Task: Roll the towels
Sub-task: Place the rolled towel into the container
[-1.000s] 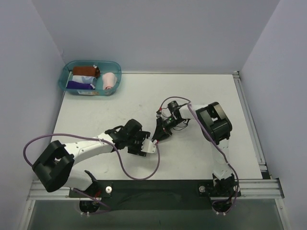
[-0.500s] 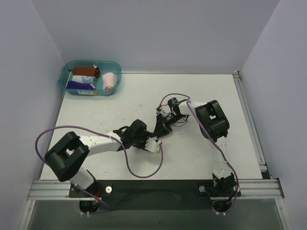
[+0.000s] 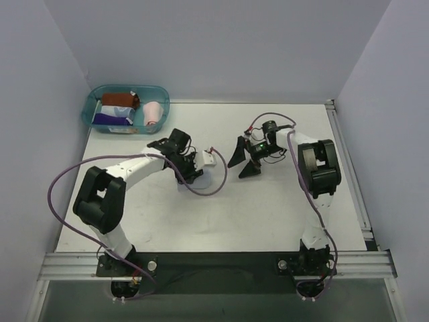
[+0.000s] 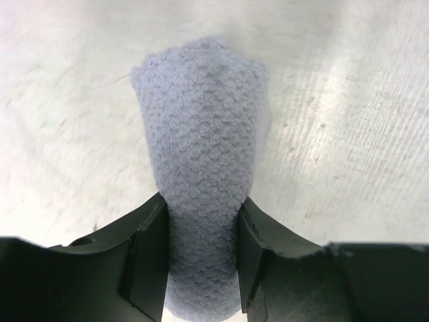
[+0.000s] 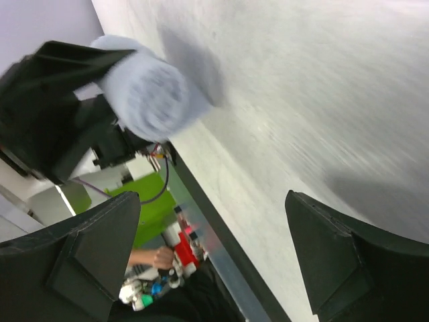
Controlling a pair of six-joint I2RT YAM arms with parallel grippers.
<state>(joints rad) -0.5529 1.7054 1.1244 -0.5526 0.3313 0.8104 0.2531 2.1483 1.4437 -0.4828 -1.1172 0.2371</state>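
A light blue towel (image 4: pixel 201 121), rolled into a stubby cylinder, is held just above the white table with its near part pinched between the jaws of my left gripper (image 4: pixel 201 225). From above, the left gripper (image 3: pixel 192 173) sits left of the table's centre. In the right wrist view the round end of the roll (image 5: pixel 151 94) faces the camera. My right gripper (image 3: pixel 242 161) hangs open to the right of the roll, apart from it, with nothing between its fingers (image 5: pixel 100 241). A pale pink towel (image 3: pixel 153 113) lies rolled in the tub.
The teal see-through tub (image 3: pixel 92 115) stands at the back left corner and also holds brown, purple and pale rolls. Grey walls close in the table on three sides. A metal rail (image 3: pixel 348 168) runs along the right edge. Purple cables loop off both arms.
The right gripper has opened and pulled back to the right, away from the roll. The left gripper has closed further on the blue towel and swung it toward the back left.
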